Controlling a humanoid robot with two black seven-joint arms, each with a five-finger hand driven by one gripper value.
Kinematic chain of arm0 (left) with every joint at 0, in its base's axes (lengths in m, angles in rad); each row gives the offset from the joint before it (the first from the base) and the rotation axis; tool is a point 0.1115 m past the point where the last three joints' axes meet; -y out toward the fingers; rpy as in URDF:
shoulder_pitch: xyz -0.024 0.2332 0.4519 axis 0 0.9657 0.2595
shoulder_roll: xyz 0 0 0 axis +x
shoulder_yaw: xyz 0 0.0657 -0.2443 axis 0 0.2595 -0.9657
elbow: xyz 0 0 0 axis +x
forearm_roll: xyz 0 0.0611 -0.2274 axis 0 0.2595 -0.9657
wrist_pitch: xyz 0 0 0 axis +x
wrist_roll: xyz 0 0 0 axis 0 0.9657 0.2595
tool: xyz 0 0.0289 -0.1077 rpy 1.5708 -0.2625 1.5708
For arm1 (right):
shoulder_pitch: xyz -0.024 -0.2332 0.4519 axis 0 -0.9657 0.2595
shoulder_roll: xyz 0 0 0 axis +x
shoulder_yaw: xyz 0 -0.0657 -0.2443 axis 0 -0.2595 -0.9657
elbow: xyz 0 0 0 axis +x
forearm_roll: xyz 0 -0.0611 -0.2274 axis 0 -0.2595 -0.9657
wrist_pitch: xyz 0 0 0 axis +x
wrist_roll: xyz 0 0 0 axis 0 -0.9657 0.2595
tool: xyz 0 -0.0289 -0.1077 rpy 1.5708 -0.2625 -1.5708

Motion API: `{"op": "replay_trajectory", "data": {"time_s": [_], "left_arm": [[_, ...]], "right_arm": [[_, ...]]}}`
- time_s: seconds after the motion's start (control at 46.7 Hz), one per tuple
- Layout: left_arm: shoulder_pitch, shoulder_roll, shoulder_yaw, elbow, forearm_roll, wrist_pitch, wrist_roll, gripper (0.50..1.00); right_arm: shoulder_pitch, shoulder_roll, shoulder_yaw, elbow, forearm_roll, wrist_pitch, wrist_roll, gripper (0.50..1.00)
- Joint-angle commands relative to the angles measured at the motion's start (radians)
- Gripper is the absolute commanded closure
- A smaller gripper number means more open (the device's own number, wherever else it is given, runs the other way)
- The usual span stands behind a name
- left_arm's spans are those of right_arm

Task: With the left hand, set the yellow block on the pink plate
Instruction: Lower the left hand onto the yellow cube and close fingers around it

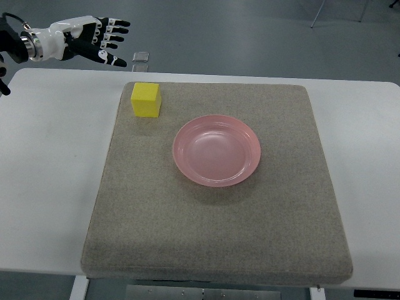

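Yellow is the block (146, 100), sitting upright on the grey mat (219, 231) near its far left corner. It rests flat, one face turned up, with nothing touching it. Nearer the middle of the mat lies the pink plate (216, 150), round and shallow, holding nothing. Block and plate are apart, with a strip of bare mat between them; the plate lies to the right of the block and a little closer to me.

My left hand (100, 41) comes in from the upper left, held above the far edge of the white tabletop (44, 187). My fingers (116, 25) are spread and relaxed, stretched out toward the right, and they hold nothing. The hand is beyond the block and to its left, well clear of it and not touching the mat. A small clear object (142, 57) lies on the floor just past the tabletop's far edge, near my fingertips in the picture; I cannot tell what it is. The mat covers most of the tabletop's middle.
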Motion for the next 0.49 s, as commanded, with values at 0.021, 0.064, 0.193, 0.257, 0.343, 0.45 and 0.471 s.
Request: {"op": "replay_trajectory", "data": {"time_s": [0.021, 0.064, 0.193, 0.257, 0.343, 0.45, 0.471], "left_arm": [[-0.008, 0.000, 0.060, -0.074, 0.162, 0.000, -0.002, 0.510], [-0.011, 0.000, 0.087, -0.097, 0.213, 0.034, -0.003, 0.510], [-0.016, -0.003, 0.132, -0.120, 0.290, 0.129, -0.003, 0.510], [-0.019, -0.008, 0.133, -0.119, 0.311, 0.162, -0.003, 0.510], [-0.025, -0.015, 0.133, -0.119, 0.372, 0.198, -0.003, 0.510], [-0.022, -0.048, 0.135, -0.106, 0.468, 0.241, -0.003, 0.510], [-0.021, -0.052, 0.135, -0.105, 0.481, 0.248, -0.003, 0.510]], "right_arm": [[0.000, 0.000, 0.000, 0.000, 0.000, 0.000, 0.000, 0.576], [0.000, 0.000, 0.000, 0.000, 0.000, 0.000, 0.000, 0.576], [0.000, 0.000, 0.000, 0.000, 0.000, 0.000, 0.000, 0.576], [0.000, 0.000, 0.000, 0.000, 0.000, 0.000, 0.000, 0.576], [0.000, 0.000, 0.000, 0.000, 0.000, 0.000, 0.000, 0.576], [0.000, 0.000, 0.000, 0.000, 0.000, 0.000, 0.000, 0.576], [0.000, 0.000, 0.000, 0.000, 0.000, 0.000, 0.000, 0.576]]}}
